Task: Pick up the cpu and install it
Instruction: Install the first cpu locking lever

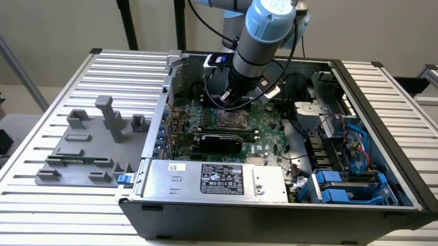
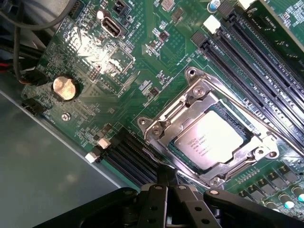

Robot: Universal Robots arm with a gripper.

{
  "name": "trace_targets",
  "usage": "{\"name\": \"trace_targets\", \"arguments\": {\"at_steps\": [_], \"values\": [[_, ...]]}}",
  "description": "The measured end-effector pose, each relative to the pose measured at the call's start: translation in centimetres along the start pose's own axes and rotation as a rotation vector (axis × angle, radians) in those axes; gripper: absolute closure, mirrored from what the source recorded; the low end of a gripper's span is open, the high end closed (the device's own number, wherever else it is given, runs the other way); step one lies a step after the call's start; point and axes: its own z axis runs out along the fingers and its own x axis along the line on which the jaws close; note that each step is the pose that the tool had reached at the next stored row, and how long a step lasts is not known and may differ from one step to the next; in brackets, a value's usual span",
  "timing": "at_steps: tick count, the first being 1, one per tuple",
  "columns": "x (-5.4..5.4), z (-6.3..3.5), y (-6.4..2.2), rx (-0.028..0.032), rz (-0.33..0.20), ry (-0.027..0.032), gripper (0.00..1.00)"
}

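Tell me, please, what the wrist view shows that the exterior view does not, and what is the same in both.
Wrist view alone: the printed text on the cpu, which lies inside the socket frame, a round coin battery on the motherboard, and the black tool, shut, holding nothing.

Exterior view alone: the whole open computer case, the silver power supply box with a black label, blue drive parts, the grey fixture on the slatted table, and the arm.

Both: the green motherboard and the socket with its metal frame.

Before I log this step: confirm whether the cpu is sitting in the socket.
Yes, the cpu lies inside the socket's metal frame on the motherboard.
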Motion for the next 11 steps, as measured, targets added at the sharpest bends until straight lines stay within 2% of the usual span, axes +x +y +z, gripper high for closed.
{"name": "trace_targets", "arguments": {"at_steps": [5, 11], "values": [[0.0, -0.10, -0.11, -0.0001, 0.000, -0.0001, 0.89], [-0.9, -0.62, -1.11, 0.0000, 0.000, -0.0001, 0.89]]}}
